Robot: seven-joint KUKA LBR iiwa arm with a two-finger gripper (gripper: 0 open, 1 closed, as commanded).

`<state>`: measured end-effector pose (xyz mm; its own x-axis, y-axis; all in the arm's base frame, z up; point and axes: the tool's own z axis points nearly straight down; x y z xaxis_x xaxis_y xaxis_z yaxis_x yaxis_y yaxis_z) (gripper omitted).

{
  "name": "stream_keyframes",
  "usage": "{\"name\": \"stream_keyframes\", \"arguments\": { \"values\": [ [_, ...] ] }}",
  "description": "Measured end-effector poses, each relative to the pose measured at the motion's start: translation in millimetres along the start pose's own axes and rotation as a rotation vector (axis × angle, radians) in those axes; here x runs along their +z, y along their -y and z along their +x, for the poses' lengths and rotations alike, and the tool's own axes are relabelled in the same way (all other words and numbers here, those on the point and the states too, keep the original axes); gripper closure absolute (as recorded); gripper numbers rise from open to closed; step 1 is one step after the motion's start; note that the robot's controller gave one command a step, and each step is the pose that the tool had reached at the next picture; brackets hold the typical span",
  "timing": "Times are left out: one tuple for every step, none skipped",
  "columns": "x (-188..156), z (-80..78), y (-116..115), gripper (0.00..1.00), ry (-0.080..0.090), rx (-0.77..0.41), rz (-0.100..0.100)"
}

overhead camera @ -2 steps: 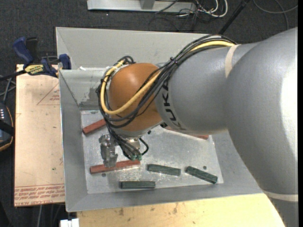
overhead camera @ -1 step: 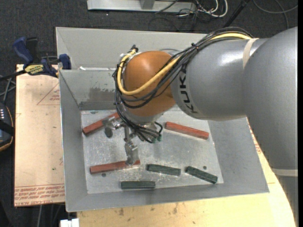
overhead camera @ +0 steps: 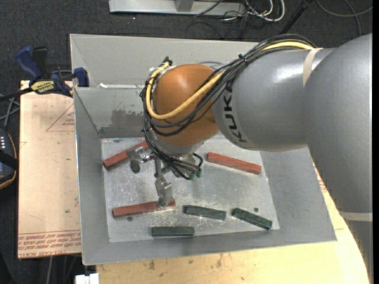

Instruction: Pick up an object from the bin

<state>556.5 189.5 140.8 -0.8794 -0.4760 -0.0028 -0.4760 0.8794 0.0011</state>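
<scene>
Grey arm (overhead camera: 278,99) extended, wrist (overhead camera: 180,108) pointing down

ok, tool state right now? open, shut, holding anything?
Tool: cannot be told, open or shut. It is down at the right end of the long flat red-brown bar near the front of the grey metal bin.
</scene>
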Motion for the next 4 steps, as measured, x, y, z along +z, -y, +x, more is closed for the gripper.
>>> {"name": "stream_keyframes", "arguments": {
  "values": [
    [44.3, 17.8, -13.8, 0.00, 0.005, -0.034, 0.001],
    [68.1, 14.5, -36.7, 1.00, 0.003, -0.040, -0.001],
    [68.1, 14.5, -36.7, 1.00, 0.003, -0.040, -0.001],
    [31.5, 14.8, -36.5, 1.00, -0.009, -0.043, -0.002]
  ]
}}
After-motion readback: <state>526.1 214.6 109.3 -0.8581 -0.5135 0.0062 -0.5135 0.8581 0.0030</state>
